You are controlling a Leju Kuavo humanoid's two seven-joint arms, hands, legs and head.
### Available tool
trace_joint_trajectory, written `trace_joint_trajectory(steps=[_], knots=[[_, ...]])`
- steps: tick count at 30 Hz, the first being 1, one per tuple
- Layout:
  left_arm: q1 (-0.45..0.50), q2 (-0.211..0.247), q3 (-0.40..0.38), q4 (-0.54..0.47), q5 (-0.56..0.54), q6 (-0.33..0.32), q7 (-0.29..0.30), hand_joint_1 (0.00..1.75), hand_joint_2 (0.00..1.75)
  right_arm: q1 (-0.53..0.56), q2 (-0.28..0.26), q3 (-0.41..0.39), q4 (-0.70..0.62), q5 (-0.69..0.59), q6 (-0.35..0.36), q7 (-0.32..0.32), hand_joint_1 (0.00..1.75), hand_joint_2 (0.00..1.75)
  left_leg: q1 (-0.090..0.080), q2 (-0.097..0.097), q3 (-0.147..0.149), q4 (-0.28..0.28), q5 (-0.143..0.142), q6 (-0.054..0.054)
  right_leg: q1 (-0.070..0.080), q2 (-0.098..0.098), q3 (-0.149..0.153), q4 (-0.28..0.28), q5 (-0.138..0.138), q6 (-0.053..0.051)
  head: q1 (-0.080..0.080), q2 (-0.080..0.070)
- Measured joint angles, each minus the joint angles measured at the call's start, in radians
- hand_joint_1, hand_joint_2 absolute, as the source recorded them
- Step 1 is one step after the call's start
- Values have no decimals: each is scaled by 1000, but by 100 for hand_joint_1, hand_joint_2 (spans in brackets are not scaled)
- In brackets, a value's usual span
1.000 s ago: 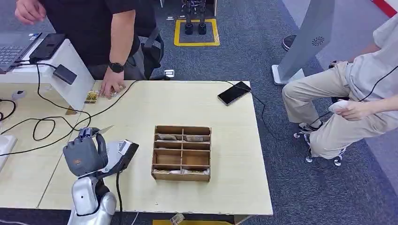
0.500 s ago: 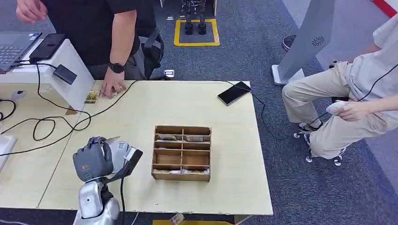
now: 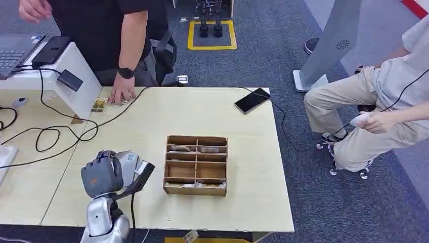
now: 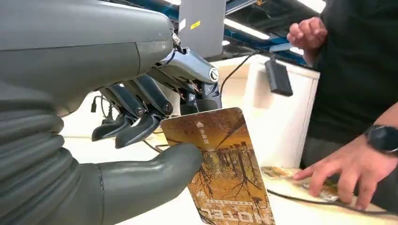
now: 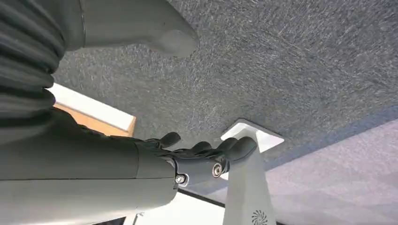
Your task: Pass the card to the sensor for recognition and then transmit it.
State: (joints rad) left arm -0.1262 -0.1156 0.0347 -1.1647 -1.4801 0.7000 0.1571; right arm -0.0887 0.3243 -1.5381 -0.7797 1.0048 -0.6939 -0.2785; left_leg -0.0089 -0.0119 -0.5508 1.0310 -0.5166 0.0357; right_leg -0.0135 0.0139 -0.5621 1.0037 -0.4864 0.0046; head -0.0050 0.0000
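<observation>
Card pinched, held right over the sensor!

Thumb and fingers (image 4: pixel 141 129) of the left hand (image 3: pixel 102 174) pinch the card (image 4: pixel 220 166), an autumn-forest print, above the sensor (image 3: pixel 132 167) at the desk (image 3: pixel 152 114) front-left, just beside the wooden organizer (image 3: pixel 196 165). Right hand (image 5: pixel 197 154) hangs over carpet, fingers loosely extended, holding nothing. At the far edge, a person's hand (image 3: pixel 121 94) rests on more cards.

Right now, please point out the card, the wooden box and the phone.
card (image 4: pixel 225 173): left wrist view, on its printed face.
wooden box (image 3: pixel 196 190): head view, on its near wall.
phone (image 3: pixel 252 100): head view, on its dark screen.
</observation>
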Motion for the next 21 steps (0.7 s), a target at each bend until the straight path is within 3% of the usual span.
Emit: trace_joint_trajectory(steps=[21], knots=[[-73,13,0,202,0,6,111,175,175,-5,0,0,0,-10,0,10,0,175,0,0,2,0,0,0,0,-1,2,0,0,0,0,0]])
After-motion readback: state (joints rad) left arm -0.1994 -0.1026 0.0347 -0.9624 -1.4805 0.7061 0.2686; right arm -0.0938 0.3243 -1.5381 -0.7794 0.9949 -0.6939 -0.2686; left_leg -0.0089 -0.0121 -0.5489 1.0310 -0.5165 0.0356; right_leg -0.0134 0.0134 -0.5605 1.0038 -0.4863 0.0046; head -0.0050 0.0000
